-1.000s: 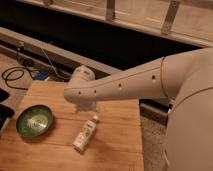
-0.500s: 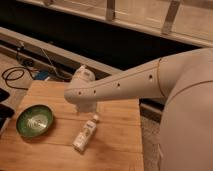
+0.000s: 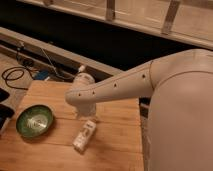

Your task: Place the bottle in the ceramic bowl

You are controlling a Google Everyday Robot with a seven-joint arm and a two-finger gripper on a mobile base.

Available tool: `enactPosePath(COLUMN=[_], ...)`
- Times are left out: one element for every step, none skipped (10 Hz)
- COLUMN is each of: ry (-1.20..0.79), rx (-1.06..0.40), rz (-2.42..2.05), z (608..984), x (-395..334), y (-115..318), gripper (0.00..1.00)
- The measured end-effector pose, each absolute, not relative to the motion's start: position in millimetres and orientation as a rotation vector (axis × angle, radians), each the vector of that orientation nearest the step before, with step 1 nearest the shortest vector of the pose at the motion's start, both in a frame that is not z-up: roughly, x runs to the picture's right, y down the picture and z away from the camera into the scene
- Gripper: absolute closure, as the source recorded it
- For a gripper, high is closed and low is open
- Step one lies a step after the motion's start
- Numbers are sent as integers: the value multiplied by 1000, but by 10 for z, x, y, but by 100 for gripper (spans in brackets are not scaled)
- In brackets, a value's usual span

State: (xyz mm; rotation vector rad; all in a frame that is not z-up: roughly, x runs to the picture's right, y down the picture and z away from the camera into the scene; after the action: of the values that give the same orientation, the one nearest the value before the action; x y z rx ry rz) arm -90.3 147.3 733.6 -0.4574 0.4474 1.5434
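The bottle (image 3: pixel 84 135), small and pale cream-white with a white cap, lies on its side on the wooden table (image 3: pixel 115 150), near the middle. The ceramic bowl (image 3: pixel 34 121), round and glossy green with a pale centre, sits on the table's left part, empty, a short way left of the bottle. My white arm reaches in from the right. My gripper (image 3: pixel 85 107) hangs over the table just behind and above the bottle, apart from it, to the right of the bowl.
Black cables (image 3: pixel 15 76) and a blue object (image 3: pixel 42 75) lie on the floor behind the table at left. A long low ledge (image 3: pixel 55 50) runs behind. A dark object (image 3: pixel 4 114) sits at the left edge. My white body (image 3: pixel 180 125) fills the right side.
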Motion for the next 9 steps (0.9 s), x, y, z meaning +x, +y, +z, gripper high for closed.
enactPosePath(ry=[447, 445, 449, 457, 468, 479, 498, 505, 513], rx=[-457, -455, -454, -465, -481, -494, -518, -529, -540], rz=[1543, 1542, 1539, 1516, 1502, 1494, 1482, 1475, 1468], z=[7338, 7331, 7330, 7366, 7419, 7470, 7584, 7636, 7668], x=[-902, -905, -909, -930, -949, -950, -934, -942, -956], y=[1473, 1467, 1468, 1498, 1558, 1613, 1718, 1774, 1817], gripper=[35, 35, 35, 35, 35, 35, 35, 35, 35])
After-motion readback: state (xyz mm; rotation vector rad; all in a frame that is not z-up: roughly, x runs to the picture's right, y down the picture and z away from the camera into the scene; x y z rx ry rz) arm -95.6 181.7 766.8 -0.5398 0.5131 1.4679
